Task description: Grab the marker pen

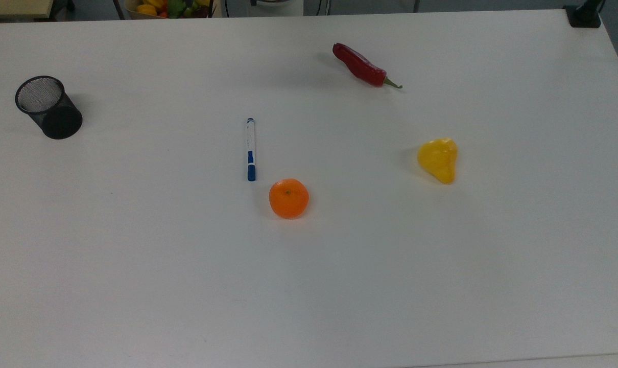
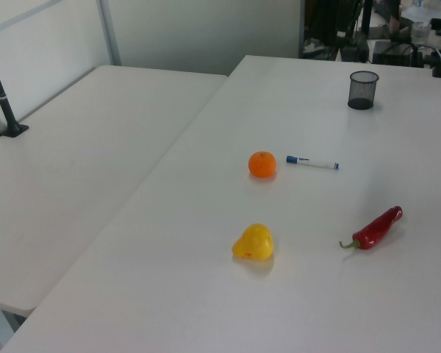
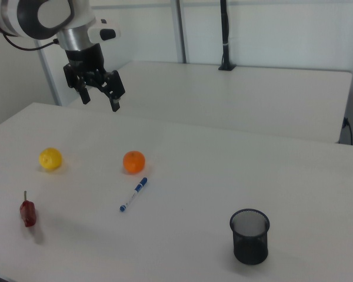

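1. While the pincer hangs high above the tabletop in the right view, its two fingers are spread apart and pointing down, with nothing between them.
2. Taking the orange as the landmark, the pincer sits well above it and a little toward the right view's left, so the approach has not yet closed on anything.
3. Lying flat just beside the orange is the marker pen; its blue cap end is the end nearer the fruit, near but not touching, and its white barrel runs away from the orange toward the top view's upper edge.
4. Well apart from the orange lie a yellow fruit toward the top view's right, a red chilli pepper nearer its upper edge, and a black mesh cup far toward the top view's left.
5. My reading is that the step in hand is the reach: nothing is grasped.
6. The next move calls for travelling over the pen's barrel, turning the fingers to straddle it crosswise, and descending on the half farther from the orange, so the fruit is not nudged.
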